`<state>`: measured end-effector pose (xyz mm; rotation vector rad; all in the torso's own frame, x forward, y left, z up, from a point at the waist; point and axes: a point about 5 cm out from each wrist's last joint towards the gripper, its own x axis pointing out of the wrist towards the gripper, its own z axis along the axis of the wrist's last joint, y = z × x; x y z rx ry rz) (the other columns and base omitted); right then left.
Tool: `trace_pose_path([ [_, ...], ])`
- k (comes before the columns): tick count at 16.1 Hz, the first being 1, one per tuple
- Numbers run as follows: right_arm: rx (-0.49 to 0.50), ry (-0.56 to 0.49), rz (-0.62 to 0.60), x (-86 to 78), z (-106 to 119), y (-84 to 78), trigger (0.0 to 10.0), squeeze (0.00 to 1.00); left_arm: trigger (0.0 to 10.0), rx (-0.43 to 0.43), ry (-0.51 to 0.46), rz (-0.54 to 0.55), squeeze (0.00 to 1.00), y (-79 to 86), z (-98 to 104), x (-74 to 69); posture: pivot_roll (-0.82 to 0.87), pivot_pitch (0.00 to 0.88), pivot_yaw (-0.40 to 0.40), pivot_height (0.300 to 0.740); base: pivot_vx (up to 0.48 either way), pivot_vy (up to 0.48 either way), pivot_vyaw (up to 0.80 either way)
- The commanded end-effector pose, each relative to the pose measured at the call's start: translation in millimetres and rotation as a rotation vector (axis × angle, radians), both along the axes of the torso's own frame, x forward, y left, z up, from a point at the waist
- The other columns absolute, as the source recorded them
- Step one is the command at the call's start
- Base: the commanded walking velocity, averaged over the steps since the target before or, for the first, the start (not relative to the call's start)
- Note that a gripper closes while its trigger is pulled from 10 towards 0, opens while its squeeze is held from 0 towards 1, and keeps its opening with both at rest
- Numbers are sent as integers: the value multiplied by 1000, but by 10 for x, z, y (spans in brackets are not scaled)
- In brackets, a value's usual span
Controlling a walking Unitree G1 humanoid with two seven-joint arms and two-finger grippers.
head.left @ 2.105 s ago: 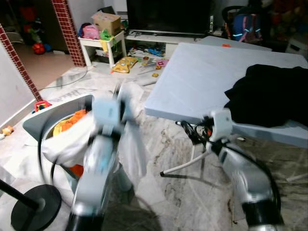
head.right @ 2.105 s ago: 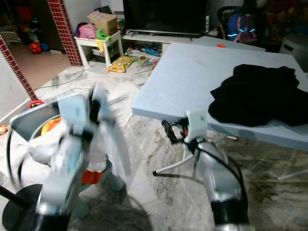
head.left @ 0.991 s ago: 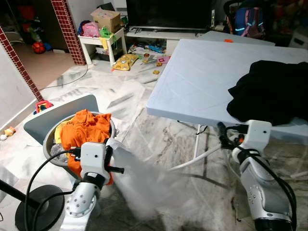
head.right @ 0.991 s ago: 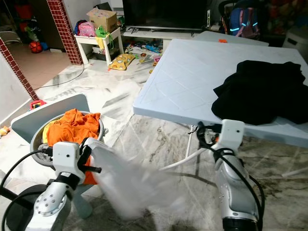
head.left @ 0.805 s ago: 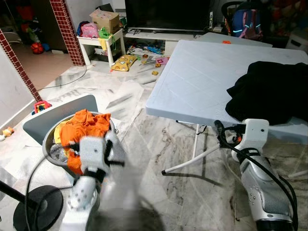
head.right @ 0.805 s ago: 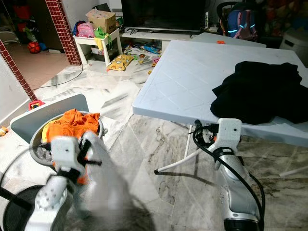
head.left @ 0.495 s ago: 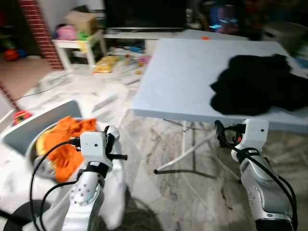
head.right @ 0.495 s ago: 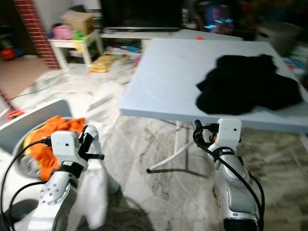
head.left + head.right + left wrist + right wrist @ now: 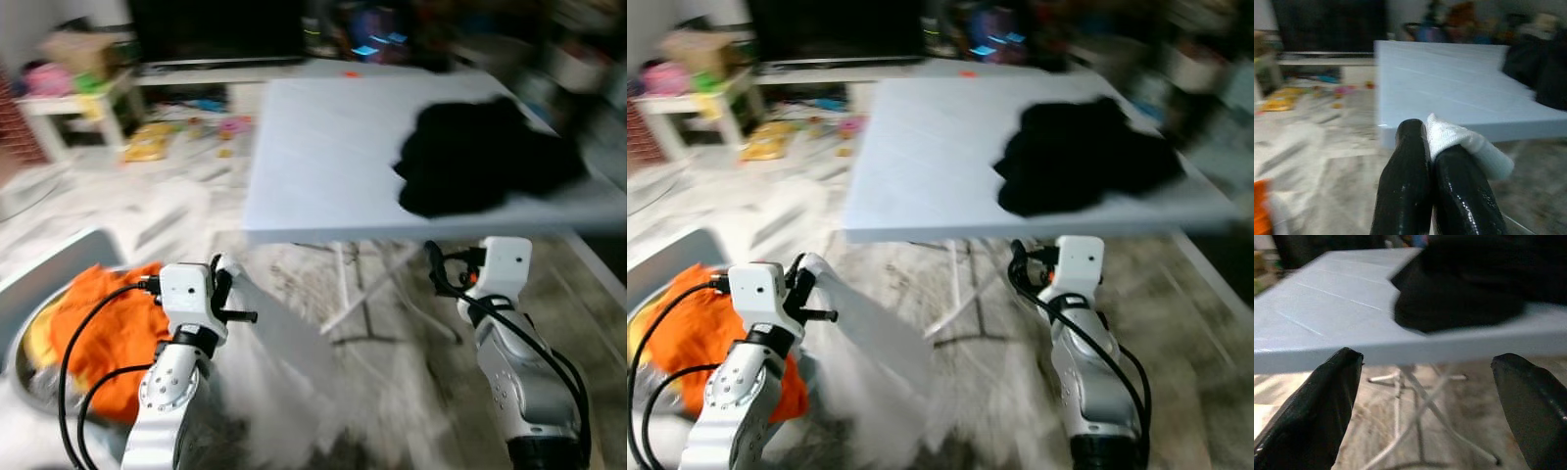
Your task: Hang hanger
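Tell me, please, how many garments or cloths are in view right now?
3: a black garment on the table, a white cloth clamped in the left gripper, and orange clothing in the basin; more may be hidden underneath.

Black garment [image 9: 480, 162] on pale blue table [image 9: 323, 157]; orange clothes [image 9: 98, 333] in basin.

The counter [image 9: 323, 147] is pale blue-grey, with a black garment [image 9: 480, 157] heaped on it, and the floor [image 9: 392, 372] is grey-veined white marble. The left hand [image 9: 1432, 161] has glossy black fingers pinched on a white cloth [image 9: 1469, 147], which trails as a white blur in the head views, while the right hand [image 9: 1420, 396] shows the same black fingers spread wide apart. Orange clothes [image 9: 98, 333] with a patch of yellow fill a grey basin [image 9: 29, 284]; both arms are silver with white wrist housings and black cables.
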<state>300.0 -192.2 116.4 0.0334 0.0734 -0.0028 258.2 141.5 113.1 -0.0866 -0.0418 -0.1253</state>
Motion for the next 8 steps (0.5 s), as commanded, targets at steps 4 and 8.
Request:
trace_pose_path([
  [4,-8,5,-15,15,-12,-34,10000,0,10000,-8,-35,-31,0,-76,78,57,-115,0,39,740,0,315,-800],
  [8,-13,0,-13,36,-13,-10,10000,0,10000,5,-37,-48,0,-98,84,79,-108,0,42,740,0,316,-800],
])
